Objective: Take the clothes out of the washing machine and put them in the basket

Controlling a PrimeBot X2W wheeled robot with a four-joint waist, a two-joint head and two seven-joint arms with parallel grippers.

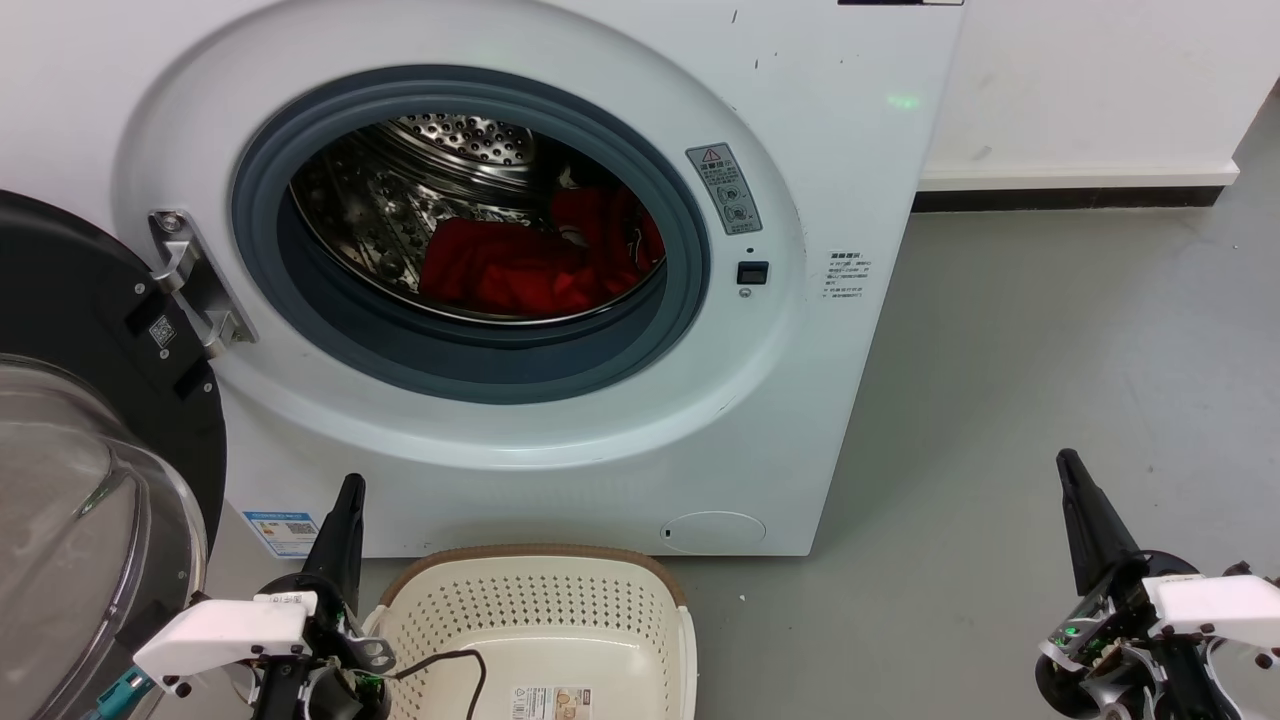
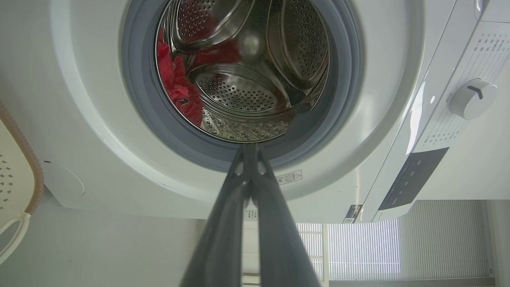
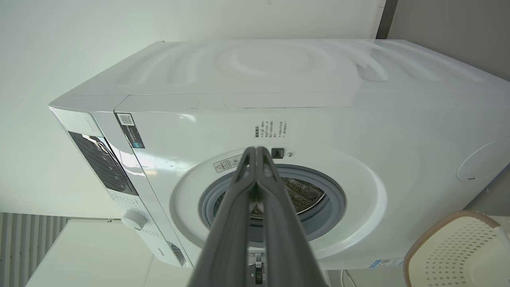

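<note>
The grey floor carries the white washing machine at its far edge, with the cream basket just in front.

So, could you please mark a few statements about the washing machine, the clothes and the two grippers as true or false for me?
1. The washing machine has its door open. True.
2. The clothes lie in the basket. False: they lie inside the drum, and what shows of the basket holds no garment.
3. The left gripper and the right gripper are both shut and hold nothing. True.
4. The left gripper reaches into the drum. False: it is outside the machine, low beside the basket.
</note>
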